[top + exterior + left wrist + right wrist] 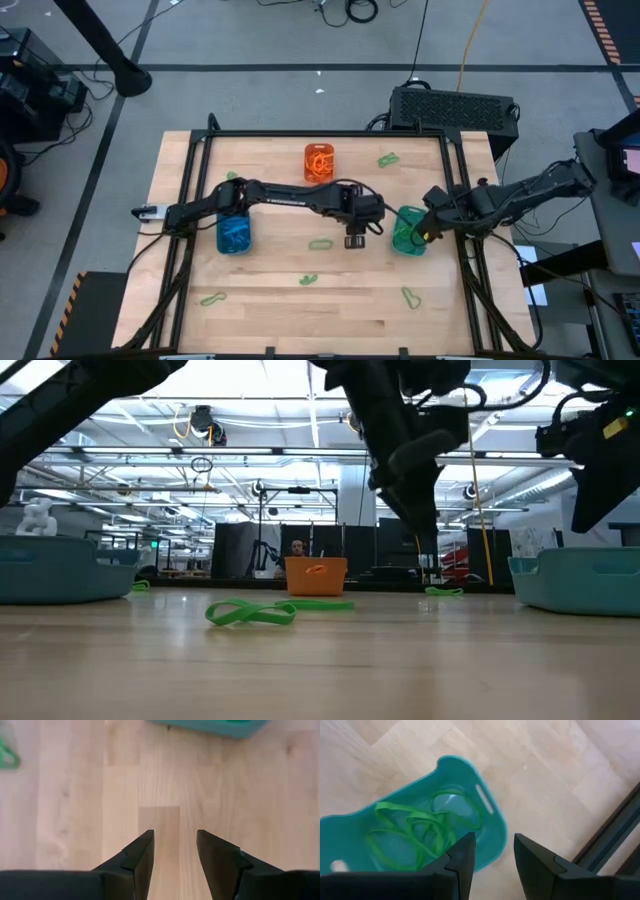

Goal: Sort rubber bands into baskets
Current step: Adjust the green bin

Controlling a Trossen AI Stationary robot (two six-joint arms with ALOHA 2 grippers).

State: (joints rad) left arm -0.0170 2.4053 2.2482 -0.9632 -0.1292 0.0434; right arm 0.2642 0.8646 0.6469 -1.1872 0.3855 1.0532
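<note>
Three baskets stand on the wooden table: an orange one with orange bands at the far middle, a blue one with blue bands at the left, and a teal one holding green rubber bands at the right. Loose green bands lie on the wood, among them one at mid-table and one close to the low camera. My left gripper hangs open over bare wood just left of the teal basket, pointing steeply down. My right gripper is open above the teal basket's right rim, with nothing between its fingers.
More green bands lie at the far right, far left, near left, near middle and near right. A black frame borders the table. Bare wood stretches along the near side.
</note>
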